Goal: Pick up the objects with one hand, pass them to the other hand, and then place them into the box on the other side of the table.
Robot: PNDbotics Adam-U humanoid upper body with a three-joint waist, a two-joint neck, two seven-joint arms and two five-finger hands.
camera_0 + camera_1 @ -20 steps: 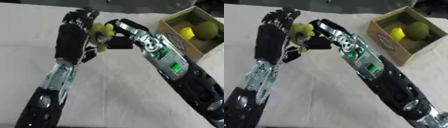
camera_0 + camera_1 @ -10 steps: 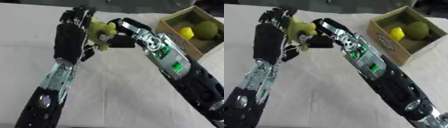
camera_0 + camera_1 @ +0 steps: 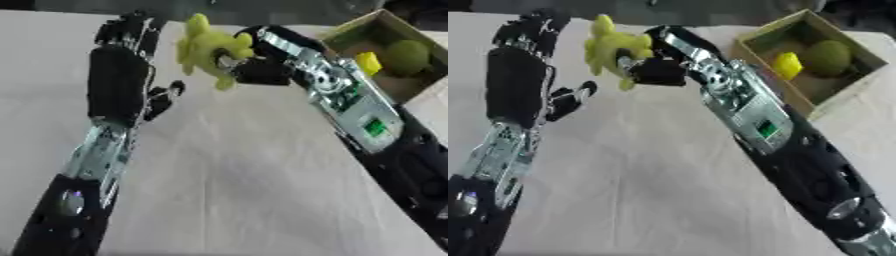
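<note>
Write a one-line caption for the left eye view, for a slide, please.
Right hand holds a yellow-green toy beside the open left hand, with the cardboard box at right.

Matt cardboard box point(image 3: 756, 55), matt white tablecloth point(image 3: 236, 190), soft-looking yellow-green toy point(image 3: 206, 50), shiny silver right hand point(image 3: 254, 70) with matt black fingers

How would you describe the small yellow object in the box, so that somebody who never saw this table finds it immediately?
Look to the table's right far corner, where an open cardboard box stands. Two things lie inside it: a round green ball and, on its left, the small yellow object. It is brighter, smaller and more angular than the ball.
</note>
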